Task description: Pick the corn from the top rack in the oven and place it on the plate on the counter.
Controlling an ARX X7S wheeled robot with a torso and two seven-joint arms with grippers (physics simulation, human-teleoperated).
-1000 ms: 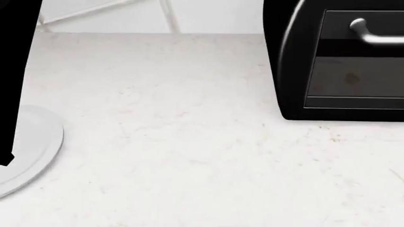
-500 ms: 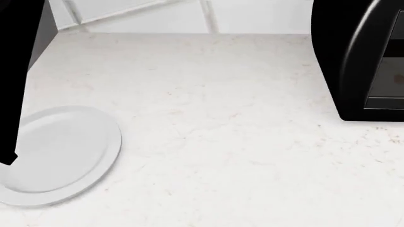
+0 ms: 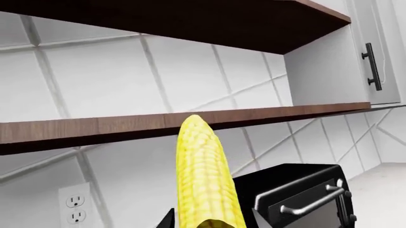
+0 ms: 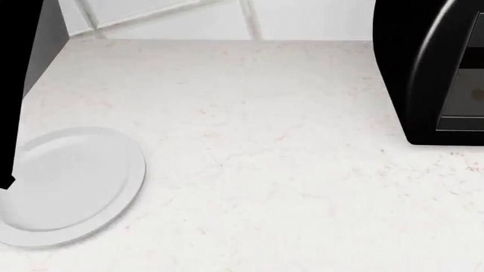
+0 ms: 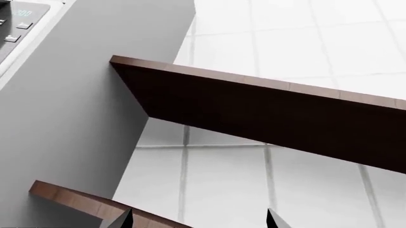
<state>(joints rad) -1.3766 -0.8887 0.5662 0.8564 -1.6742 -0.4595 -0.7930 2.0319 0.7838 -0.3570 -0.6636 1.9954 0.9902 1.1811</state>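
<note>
The left gripper (image 3: 209, 224) squeezes the bumpy yellow corn (image 3: 201, 175). The right gripper (image 5: 198, 219) is spread apart. A round, smooth white plate (image 4: 90, 175) sits on the speckled counter (image 4: 287, 170).

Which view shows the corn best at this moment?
The left wrist view: the corn fills the centre, kernels clear, rising between the left gripper's fingers. The head view and right wrist view show none of it.

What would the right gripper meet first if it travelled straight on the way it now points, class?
Probably the dark wooden shelf that crosses the right wrist view ahead of the right gripper's open jaws, with the tiled wall behind it. Depth is unclear, so the gripper might pass under the shelf and reach the tiles.
</note>
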